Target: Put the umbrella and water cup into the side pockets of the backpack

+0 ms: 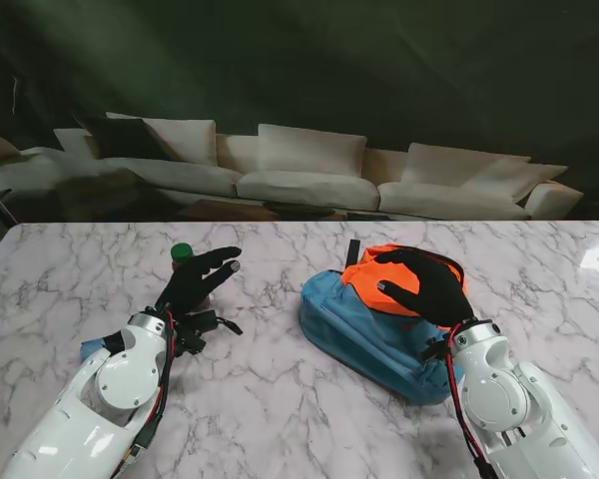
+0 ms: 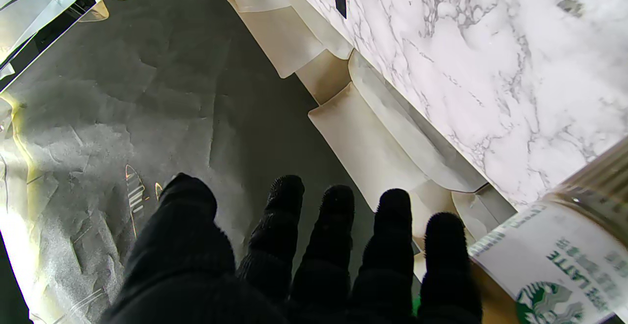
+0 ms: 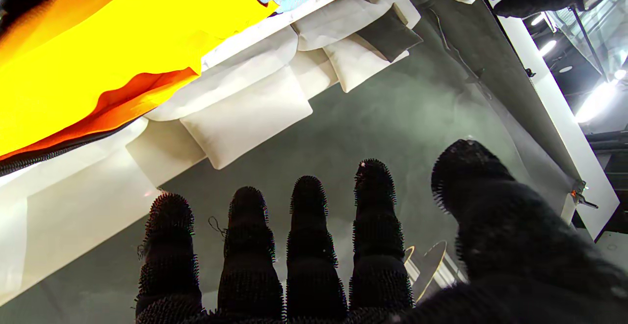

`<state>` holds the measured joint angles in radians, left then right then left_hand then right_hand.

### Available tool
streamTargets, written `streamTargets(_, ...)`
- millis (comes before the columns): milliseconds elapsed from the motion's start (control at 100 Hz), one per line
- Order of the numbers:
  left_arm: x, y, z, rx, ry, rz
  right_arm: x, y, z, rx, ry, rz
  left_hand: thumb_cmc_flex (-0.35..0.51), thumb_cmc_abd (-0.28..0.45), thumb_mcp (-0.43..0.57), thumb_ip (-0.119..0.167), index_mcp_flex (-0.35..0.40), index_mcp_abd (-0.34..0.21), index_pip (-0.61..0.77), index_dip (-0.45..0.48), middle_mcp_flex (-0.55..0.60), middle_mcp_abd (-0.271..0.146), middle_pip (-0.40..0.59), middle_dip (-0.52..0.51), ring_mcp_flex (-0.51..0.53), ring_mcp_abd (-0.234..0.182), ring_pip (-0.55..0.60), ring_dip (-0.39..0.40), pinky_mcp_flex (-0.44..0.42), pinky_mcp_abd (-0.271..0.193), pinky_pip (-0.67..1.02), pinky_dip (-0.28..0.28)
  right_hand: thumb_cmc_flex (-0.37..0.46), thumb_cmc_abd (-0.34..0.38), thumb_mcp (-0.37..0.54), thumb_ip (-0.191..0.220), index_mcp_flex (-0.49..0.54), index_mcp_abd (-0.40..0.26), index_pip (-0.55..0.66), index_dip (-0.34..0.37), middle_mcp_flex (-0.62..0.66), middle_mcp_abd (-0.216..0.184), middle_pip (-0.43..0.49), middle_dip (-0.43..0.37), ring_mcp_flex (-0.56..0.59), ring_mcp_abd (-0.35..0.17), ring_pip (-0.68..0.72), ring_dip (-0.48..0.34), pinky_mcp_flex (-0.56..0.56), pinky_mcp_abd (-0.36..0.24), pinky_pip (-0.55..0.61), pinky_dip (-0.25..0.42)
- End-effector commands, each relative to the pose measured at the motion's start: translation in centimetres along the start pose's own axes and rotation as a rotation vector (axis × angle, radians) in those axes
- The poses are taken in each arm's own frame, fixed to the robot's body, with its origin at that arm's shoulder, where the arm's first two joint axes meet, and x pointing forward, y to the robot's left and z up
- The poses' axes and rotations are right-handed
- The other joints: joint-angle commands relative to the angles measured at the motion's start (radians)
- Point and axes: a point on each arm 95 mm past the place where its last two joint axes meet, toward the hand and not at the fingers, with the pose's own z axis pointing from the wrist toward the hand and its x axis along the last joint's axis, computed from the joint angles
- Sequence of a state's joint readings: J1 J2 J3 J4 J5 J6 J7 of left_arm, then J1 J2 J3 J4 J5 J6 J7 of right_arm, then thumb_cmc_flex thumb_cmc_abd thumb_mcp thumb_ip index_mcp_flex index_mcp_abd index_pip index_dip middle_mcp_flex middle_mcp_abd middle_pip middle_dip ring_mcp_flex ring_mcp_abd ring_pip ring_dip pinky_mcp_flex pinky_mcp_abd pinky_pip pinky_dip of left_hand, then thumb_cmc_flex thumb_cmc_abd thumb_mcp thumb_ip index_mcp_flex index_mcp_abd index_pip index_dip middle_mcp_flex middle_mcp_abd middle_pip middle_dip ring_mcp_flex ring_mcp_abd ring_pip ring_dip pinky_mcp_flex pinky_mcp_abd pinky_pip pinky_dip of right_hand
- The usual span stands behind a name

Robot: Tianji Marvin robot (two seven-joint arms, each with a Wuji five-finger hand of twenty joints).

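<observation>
The backpack (image 1: 374, 334), blue with an orange top flap (image 1: 374, 279), lies on the marble table right of centre. My right hand (image 1: 429, 287) is open over the orange flap with its fingers straight; whether it touches the fabric I cannot tell. The right wrist view shows the orange fabric (image 3: 98, 54) past the fingertips (image 3: 309, 201). The water cup, a bottle with a green lid (image 1: 182, 251), stands at the left. My left hand (image 1: 198, 279) is open right beside it with its fingers (image 2: 338, 206) straight. The cup's white label (image 2: 554, 265) shows next to the little finger. I cannot make out an umbrella for certain.
A small blue thing (image 1: 92, 347) peeks out beside my left forearm; what it is I cannot tell. A black strap (image 1: 352, 251) sticks out behind the backpack. Beyond the table's far edge (image 1: 299, 224) stands a pale sofa (image 1: 309, 175).
</observation>
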<state>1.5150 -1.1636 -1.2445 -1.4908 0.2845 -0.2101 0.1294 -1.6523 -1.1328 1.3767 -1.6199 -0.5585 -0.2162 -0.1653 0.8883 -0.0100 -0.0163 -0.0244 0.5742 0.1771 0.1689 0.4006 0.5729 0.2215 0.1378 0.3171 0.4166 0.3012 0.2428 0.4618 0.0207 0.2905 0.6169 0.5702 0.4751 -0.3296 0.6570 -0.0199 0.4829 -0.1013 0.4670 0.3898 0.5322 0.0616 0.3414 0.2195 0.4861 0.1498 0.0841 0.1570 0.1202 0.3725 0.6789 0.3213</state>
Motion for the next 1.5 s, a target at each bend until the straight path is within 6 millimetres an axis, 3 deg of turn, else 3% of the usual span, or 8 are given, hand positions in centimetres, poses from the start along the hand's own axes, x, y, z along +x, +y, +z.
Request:
streamTargets(0, 0.1, 0.4, 0.0, -0.021, 0.002, -0.003, 0.1, -0.1, -0.2, -0.001, 0.002, 0.0, 0.011, 0.039, -0.015, 0.012, -0.017, 0.003, -0.004, 0.005, 0.015, -0.012, -0.006, 0.006, 0.013, -0.014, 0.01, 0.009, -0.009, 0.012, 0.005, 0.016, -0.031, 0.029, -0.02, -0.013, -0.026, -0.018, -0.028, -0.001, -0.005, 0.0, -0.001, 0.002, 0.002, -0.019, 0.013, 0.028, -0.01, -0.031, 0.0, -0.003)
streamTargets(140, 0.2, 0.5, 0.0, -0.026, 0.004, 0.0, 0.2, 0.0, -0.4, 0.001, 0.001, 0.0, 0.012, 0.039, -0.015, 0.012, -0.017, 0.002, -0.004, 0.005, 0.016, -0.013, -0.006, 0.007, 0.014, -0.015, 0.01, 0.009, -0.008, 0.011, 0.005, 0.016, -0.069, 0.014, -0.045, -0.02, -0.089, 0.011, -0.055, -0.009, -0.034, 0.005, -0.01, -0.001, -0.012, -0.016, 0.007, 0.026, -0.017, -0.032, -0.003, -0.004)
streamTargets(360, 0.4, 0.6, -0.2, -0.029, 0.01, -0.001, 1.1, 0.6, -1.7, 0.053, 0.001, -0.055, 0.011, 0.039, -0.015, 0.012, -0.018, 0.003, -0.005, 0.005, 0.015, -0.012, -0.006, 0.007, 0.013, -0.015, 0.009, 0.009, -0.008, 0.011, 0.005, 0.016, -0.243, -0.015, -0.128, -0.05, -0.205, 0.057, -0.121, -0.025, -0.16, 0.023, -0.052, -0.017, -0.074, 0.003, -0.018, 0.019, -0.055, -0.02, -0.036, -0.011)
streamTargets(740, 1.0, 1.1, -0.6, -0.047, 0.013, -0.013, 4.5, 0.3, -2.4, 0.128, 0.037, -0.242, 0.011, 0.039, -0.015, 0.012, -0.017, 0.002, -0.004, 0.005, 0.014, -0.013, -0.006, 0.007, 0.014, -0.014, 0.009, 0.009, -0.009, 0.016, 0.004, 0.016, -0.275, -0.007, -0.141, -0.057, -0.253, 0.134, -0.201, -0.027, -0.247, 0.052, -0.078, -0.036, -0.114, 0.014, -0.046, 0.0, -0.029, -0.056, -0.089, -0.003)
streamTargets(1040, 1.0, 1.5, -0.3, -0.062, 0.011, -0.016, 5.4, -2.7, -2.0, 0.269, -0.009, -0.382, 0.009, 0.039, -0.015, 0.012, -0.018, 0.001, -0.004, 0.005, 0.014, -0.014, -0.006, 0.007, 0.014, -0.016, 0.009, 0.009, -0.008, 0.013, 0.005, 0.016, -0.388, -0.044, -0.065, -0.077, -0.292, 0.261, -0.388, -0.061, -0.296, 0.1, -0.205, -0.105, -0.19, 0.084, -0.094, -0.065, -0.075, -0.084, -0.14, -0.027)
streamTargets(1170, 1.1, 1.6, -0.3, -0.065, 0.01, -0.019, 5.8, -4.4, -1.9, 0.332, -0.043, -0.431, 0.01, 0.039, -0.015, 0.012, -0.019, 0.002, -0.004, 0.005, 0.013, -0.014, -0.006, 0.007, 0.013, -0.016, 0.009, 0.009, -0.009, 0.014, 0.004, 0.016, -0.409, -0.061, -0.046, -0.083, -0.308, 0.26, -0.429, -0.053, -0.296, 0.106, -0.306, -0.152, -0.21, 0.144, -0.102, -0.115, -0.069, -0.027, -0.173, -0.065)
streamTargets(1340, 1.1, 1.7, -0.3, -0.069, 0.013, -0.021, 5.5, -6.3, -1.2, 0.394, -0.125, -0.498, 0.009, 0.04, -0.015, 0.012, -0.019, 0.0, -0.005, 0.005, 0.013, -0.014, -0.006, 0.007, 0.014, -0.015, 0.01, 0.009, -0.008, 0.014, 0.004, 0.016, -0.401, -0.082, -0.041, -0.084, -0.308, 0.298, -0.441, -0.037, -0.292, 0.113, -0.36, -0.181, -0.223, 0.13, -0.098, -0.12, -0.081, -0.028, -0.178, -0.088)
streamTargets(1490, 1.1, 1.7, -0.4, -0.065, 0.011, -0.031, 4.9, -7.7, -0.4, 0.399, -0.201, -0.541, 0.01, 0.04, -0.015, 0.012, -0.02, 0.001, -0.005, 0.005, 0.012, -0.014, -0.006, 0.007, 0.013, -0.015, 0.009, 0.009, -0.009, 0.013, 0.004, 0.016, -0.375, -0.116, -0.032, -0.086, -0.304, 0.325, -0.378, 0.041, -0.279, 0.132, -0.375, -0.22, -0.209, 0.133, -0.089, -0.113, -0.07, -0.041, -0.148, -0.103)
